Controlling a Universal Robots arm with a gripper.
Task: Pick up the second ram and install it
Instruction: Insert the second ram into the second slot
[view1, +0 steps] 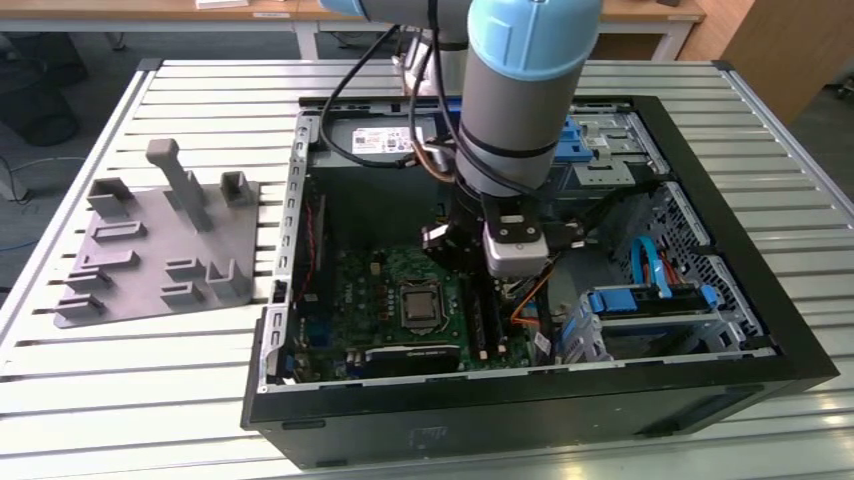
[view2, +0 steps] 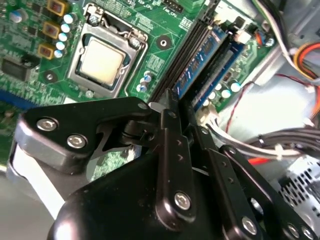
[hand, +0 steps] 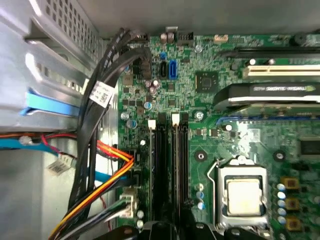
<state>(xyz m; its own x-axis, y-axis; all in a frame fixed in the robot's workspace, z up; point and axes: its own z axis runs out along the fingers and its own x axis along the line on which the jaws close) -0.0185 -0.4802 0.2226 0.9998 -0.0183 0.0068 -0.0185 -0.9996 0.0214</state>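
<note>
Two dark blue memory sticks stand side by side in the black slots of the green motherboard (view2: 165, 30). The second ram (view2: 199, 65) is the one next to the empty black slots, and it sits upright in its slot. My gripper (view2: 169, 102) hovers at that stick's near end with its black fingers (view2: 175, 160) drawn together and nothing between them. The exterior view places the gripper (view1: 505, 290) low inside the open computer case, over the motherboard (view1: 380, 290). In the first wrist view the slots (hand: 170, 170) run straight toward the gripper (hand: 165, 231).
The processor socket (view2: 102, 60) lies beside the slots. Bundled cables (hand: 100, 150) and a metal drive cage (hand: 45, 60) crowd the other side. The black case wall (view1: 747, 260) rings the work area. A grey holder fixture (view1: 160, 240) rests on the slatted table at the exterior view's left.
</note>
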